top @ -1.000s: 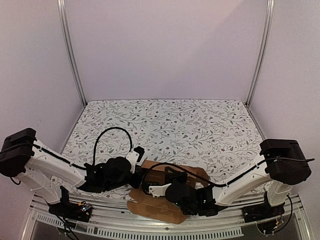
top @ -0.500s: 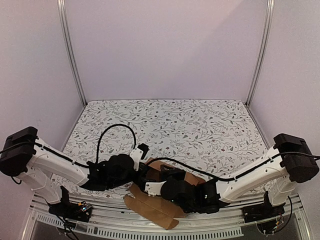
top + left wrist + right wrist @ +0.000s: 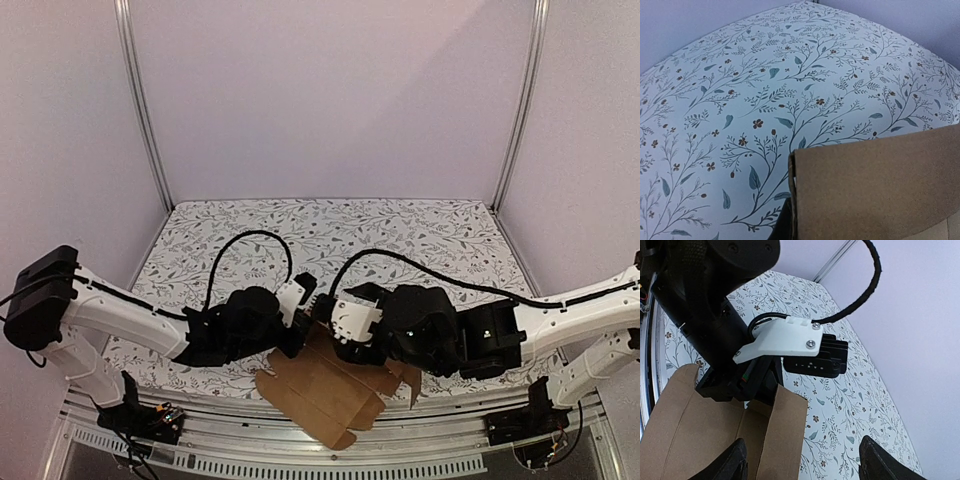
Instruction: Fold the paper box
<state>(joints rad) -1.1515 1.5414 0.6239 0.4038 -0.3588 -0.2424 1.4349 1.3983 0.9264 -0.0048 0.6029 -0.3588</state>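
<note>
Left end effector (image 3: pixel 308 323) tight on paper box (image 3: pixel 320 395), right end effector (image 3: pixel 805 462) agape, over floral-print table (image 3: pixel 400 240), lilac walls (image 3: pixel 330 100) around.

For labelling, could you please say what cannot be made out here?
Plain brown cardboard paper box: far end under both arms, top view; cropped by edges in wrist views.
Left tool: fingers mostly behind the cardboard, left wrist view.
Right tool: fingertips cut off at bottom edge, right wrist view.

The left arm (image 3: pixel 120 315) and right arm (image 3: pixel 580 318) have white links, bulky black joints, looping black cables (image 3: pixel 877 265) and a screwed white bracket (image 3: pixel 785 337).
</note>
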